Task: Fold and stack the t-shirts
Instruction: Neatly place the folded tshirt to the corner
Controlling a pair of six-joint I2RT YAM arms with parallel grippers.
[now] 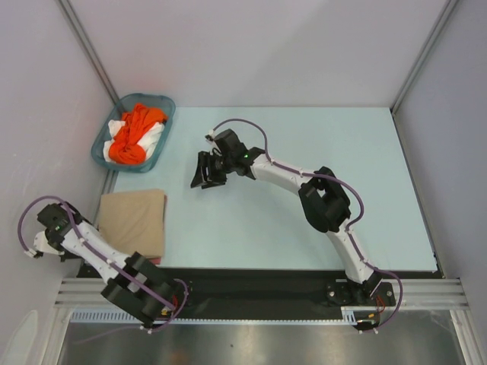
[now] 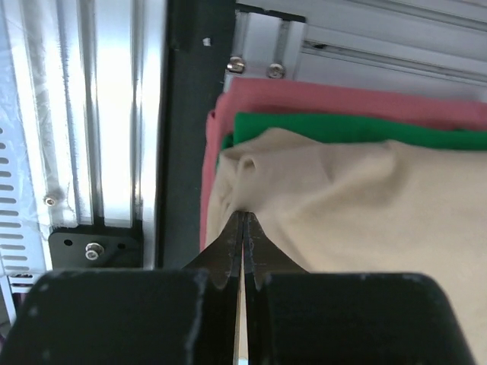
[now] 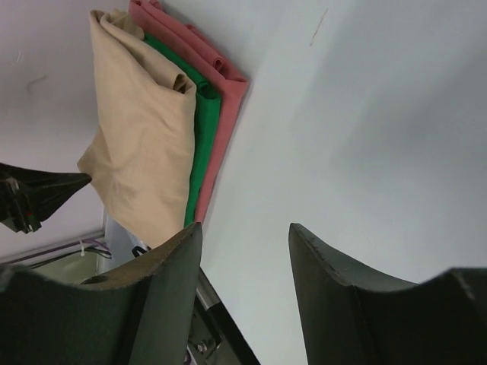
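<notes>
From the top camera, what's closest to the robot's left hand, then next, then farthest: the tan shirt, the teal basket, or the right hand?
1. tan shirt, right beside the left hand, on the near left.
2. teal basket, in the far-left corner.
3. right hand, out in the middle.

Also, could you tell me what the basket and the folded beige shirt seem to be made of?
Basket: looks like translucent teal plastic, with a smooth, rigid rim. Beige shirt: soft matte cloth, probably a cotton-type knit; it slumps into rounded folds and creases.
</notes>
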